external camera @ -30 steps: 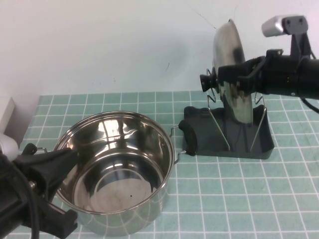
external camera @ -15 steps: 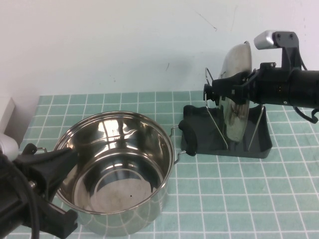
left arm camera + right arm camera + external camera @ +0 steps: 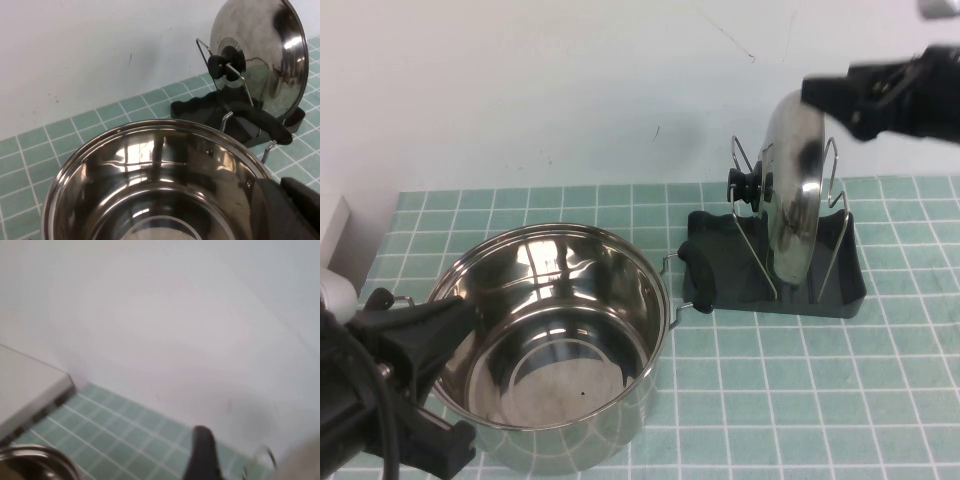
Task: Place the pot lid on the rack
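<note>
Right gripper (image 3: 840,100) raised, left gripper (image 3: 420,345) low

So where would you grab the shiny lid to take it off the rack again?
By its black knob. The pot lid stands on edge between the rack's wire loops, knob facing the pot, so come from that side. The right hand is above it; the left hand is at the pot.

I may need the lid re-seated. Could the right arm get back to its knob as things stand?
Probably yes: the right gripper hangs just above the pot lid in the rack, knob unblocked; the left gripper is by the pot.
</note>
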